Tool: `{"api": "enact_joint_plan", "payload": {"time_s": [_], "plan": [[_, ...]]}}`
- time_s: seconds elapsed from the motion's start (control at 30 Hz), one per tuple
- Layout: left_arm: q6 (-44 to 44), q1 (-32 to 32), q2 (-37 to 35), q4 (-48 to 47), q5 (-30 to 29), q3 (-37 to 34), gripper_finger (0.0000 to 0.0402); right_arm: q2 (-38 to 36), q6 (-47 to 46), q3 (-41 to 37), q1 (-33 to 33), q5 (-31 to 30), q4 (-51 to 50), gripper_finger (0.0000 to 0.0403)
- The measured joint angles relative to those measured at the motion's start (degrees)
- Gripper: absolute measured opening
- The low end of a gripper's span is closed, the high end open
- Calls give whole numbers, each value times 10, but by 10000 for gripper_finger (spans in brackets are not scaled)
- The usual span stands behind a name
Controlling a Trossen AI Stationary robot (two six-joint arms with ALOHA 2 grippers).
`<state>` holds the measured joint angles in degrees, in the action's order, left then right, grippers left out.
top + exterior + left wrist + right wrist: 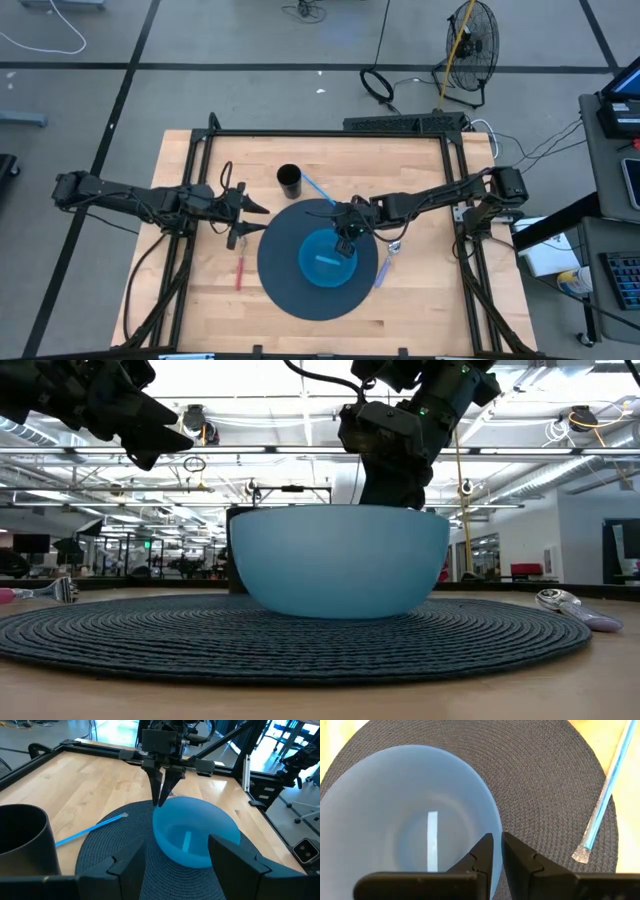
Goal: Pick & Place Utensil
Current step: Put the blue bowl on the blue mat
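A blue bowl (328, 258) stands on a dark round woven mat (285, 285) at the table's middle. A pale strip (432, 840) lies on the bowl's bottom; what it is I cannot tell. A blue straw (318, 188) lies with one end on the mat's far edge, near a black cup (289, 180). A red-handled utensil (239, 272) lies left of the mat and a lilac-handled one (384, 264) right of it. My right gripper (496, 847) points down, nearly shut, with the bowl's far right rim between its fingers. My left gripper (250, 205) is open and empty, left of the mat. My right gripper's fingertips (160, 802) stand at the bowl's far right rim (496, 822), coming from above and pointing down. I cannot tell whether they touch the rim. The bowl rests on the mat.
A black frame (330, 132) runs around the table's far and side edges. Bare wood shows at the far left (200, 165) and along the near edge (420, 310).
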<state>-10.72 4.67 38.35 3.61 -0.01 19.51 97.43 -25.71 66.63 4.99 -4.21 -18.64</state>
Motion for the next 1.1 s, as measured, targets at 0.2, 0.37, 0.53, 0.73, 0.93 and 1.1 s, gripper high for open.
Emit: {"api": "enact_joint_plan", "payload": {"time_s": [0.2, 0.37, 0.53, 0.73, 0.93, 1.1], "plan": [[0, 0, 0, 0, 0, 0, 218, 0, 9, 0, 0, -18, 0, 41], [-8, 0, 9, -1, 28, 1, 218, -6, 39, 0, 0, -20, 2, 62], [-24, 0, 52, 29, 76, 1, 218, -18, 81, -1, -1, -19, 0, 87], [42, 43, 135, 109, 77, 1, 218, -70, 131, -1, 7, -69, -10, 103], [87, 78, 208, 176, 39, 12, 218, -163, 140, 0, 27, -155, -74, 104], [36, 81, 277, 122, -13, 67, 218, -233, 114, -8, 40, -218, -121, 105]]}}
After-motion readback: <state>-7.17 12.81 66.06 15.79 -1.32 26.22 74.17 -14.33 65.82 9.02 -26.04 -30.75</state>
